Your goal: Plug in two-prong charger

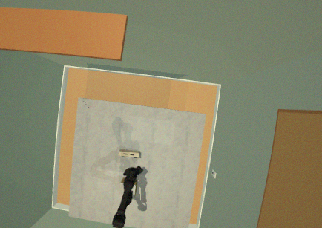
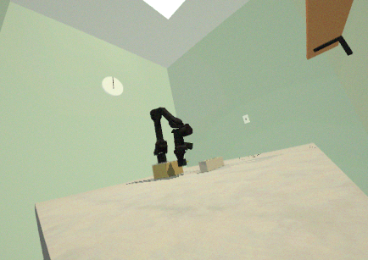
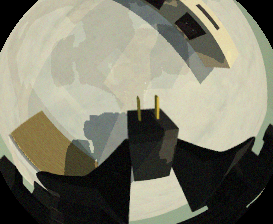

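Black gripper (image 3: 149, 185) is closed on the dark two-prong charger (image 3: 151, 141), prongs pointing straight ahead toward the cream power strip (image 3: 176, 16). That strip lies near the middle of the desk (image 1: 174, 164), a little apart, ahead and slightly right, its long axis slanted across the prongs' line. Judging from this, its right outlet (image 3: 188, 24) calls for squaring up first.
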You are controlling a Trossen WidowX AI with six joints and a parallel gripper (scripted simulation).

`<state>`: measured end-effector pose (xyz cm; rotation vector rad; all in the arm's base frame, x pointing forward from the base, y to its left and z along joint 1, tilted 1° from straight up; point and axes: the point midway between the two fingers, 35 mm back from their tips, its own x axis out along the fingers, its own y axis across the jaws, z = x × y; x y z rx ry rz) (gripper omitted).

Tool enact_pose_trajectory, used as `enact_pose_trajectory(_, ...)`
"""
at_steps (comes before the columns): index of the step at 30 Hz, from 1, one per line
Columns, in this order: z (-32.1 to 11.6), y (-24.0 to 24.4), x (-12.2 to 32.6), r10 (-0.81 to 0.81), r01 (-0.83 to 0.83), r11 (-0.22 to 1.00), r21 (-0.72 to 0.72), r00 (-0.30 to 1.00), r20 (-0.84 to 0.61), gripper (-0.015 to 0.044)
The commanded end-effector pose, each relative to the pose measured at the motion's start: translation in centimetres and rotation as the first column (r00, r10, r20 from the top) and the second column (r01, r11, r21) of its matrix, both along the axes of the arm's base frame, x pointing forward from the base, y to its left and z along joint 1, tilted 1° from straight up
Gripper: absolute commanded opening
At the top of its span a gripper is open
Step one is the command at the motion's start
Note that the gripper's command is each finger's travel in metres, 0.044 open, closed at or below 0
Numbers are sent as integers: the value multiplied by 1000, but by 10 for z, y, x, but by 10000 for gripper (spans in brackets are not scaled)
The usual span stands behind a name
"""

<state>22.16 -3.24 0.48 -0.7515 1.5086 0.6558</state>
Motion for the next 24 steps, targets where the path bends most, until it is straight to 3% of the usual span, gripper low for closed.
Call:
enact_pose_trajectory(1,4,1,1,-18,18,1000,4,1000,4,0)
enact_pose_trajectory(24,-11,17,13,-297,297,955,19,955,12,0)
